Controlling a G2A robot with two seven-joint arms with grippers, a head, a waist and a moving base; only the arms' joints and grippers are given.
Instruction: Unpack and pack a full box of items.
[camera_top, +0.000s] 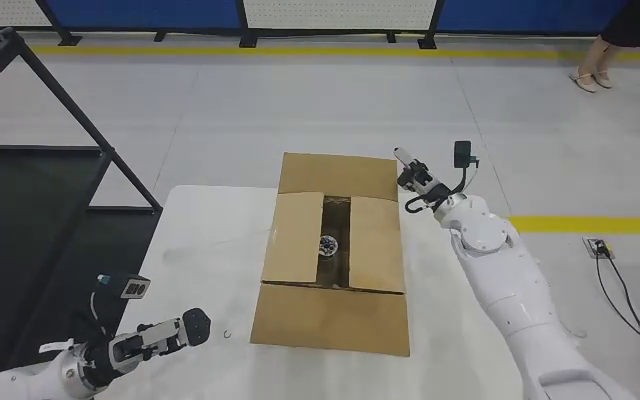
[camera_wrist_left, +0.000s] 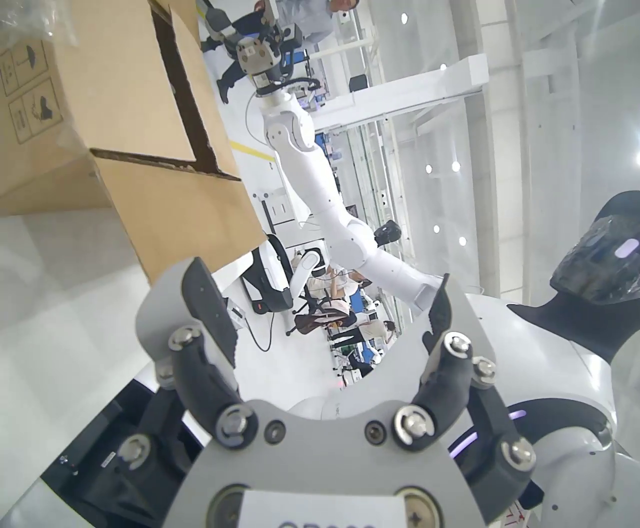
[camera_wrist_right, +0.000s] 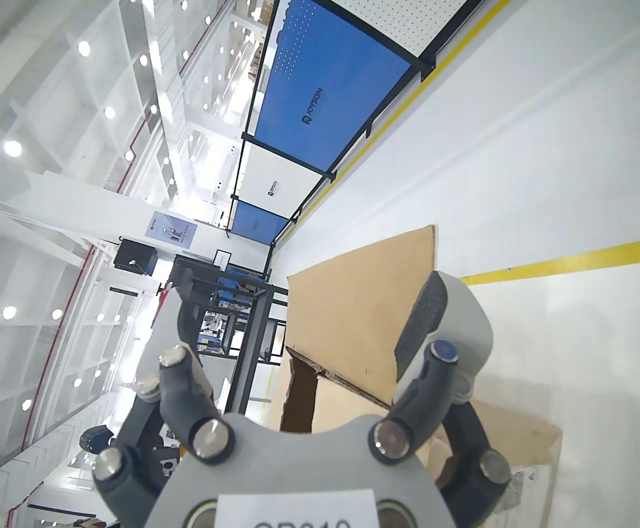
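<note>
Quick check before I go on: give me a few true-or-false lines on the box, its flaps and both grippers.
1. The brown cardboard box sits on the white table. True.
2. Its top is sealed shut. False: a gap between the two folded-in flaps shows the dark inside.
3. The left gripper grips an item. False: it is open and empty, off the box's near left corner.
4. The right gripper is open, by the box's far right corner. True.
</note>
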